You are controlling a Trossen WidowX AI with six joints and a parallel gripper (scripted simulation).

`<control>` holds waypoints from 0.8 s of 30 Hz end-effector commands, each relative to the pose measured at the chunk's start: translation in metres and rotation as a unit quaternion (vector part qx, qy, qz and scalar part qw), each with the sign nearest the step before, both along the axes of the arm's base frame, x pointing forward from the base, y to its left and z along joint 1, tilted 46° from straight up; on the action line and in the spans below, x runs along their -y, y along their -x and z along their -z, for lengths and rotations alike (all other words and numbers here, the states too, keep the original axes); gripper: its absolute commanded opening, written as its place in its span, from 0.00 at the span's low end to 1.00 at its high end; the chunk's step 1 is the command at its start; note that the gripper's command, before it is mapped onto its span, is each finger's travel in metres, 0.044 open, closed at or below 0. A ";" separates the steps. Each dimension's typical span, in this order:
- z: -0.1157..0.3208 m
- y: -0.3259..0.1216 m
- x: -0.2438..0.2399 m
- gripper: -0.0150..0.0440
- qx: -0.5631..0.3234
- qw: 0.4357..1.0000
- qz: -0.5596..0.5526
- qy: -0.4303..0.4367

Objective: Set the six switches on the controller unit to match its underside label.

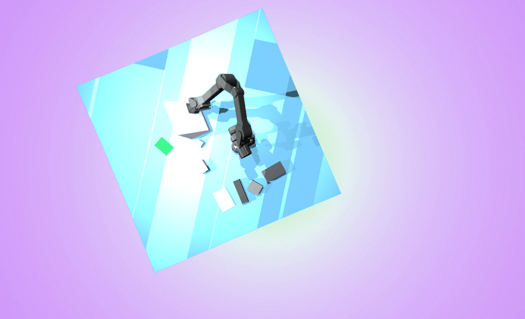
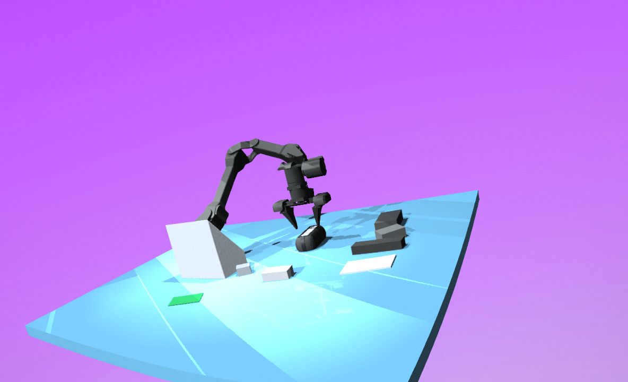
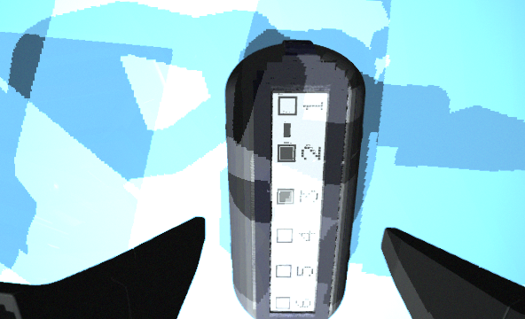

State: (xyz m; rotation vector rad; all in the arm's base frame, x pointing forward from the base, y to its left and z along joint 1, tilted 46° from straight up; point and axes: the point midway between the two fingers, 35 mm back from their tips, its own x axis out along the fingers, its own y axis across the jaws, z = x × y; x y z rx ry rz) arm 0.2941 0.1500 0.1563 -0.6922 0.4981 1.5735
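The dark controller unit (image 2: 311, 241) (image 3: 304, 73) lies on the bench with its label side up. In the top view it is mostly hidden under the hand. The white label (image 3: 297, 175) shows in the wrist view: square 1 is empty, 2 is filled dark, 3 looks filled in a paler grey, and 4, 5 and 6 look empty. Square 6 is near the bottom edge of the view. The rocker switches are hidden underneath. My gripper (image 2: 307, 227) (image 3: 293, 232) is open above the unit, one finger to each side, with gaps between the fingers and its sides.
A large pale wedge (image 1: 190, 121) (image 2: 195, 249) stands near the arm's base, with two small pale blocks near it. A green tile (image 1: 164, 146) (image 2: 185, 300) lies beyond. A white plate (image 1: 224, 199) (image 2: 368, 264), dark bar (image 1: 240, 191) (image 2: 377, 245), grey block (image 1: 255, 187) and dark box (image 1: 273, 171) lie together.
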 end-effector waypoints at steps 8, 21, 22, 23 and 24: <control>-0.009 0.015 0.020 0.42 -0.205 0.941 0.267 -0.008; -0.013 0.037 0.041 0.25 -0.449 0.704 0.546 -0.067; -0.013 0.037 0.042 0.25 -0.451 0.700 0.549 -0.068; -0.013 0.037 0.042 0.25 -0.451 0.700 0.549 -0.068; -0.013 0.037 0.042 0.25 -0.451 0.700 0.549 -0.068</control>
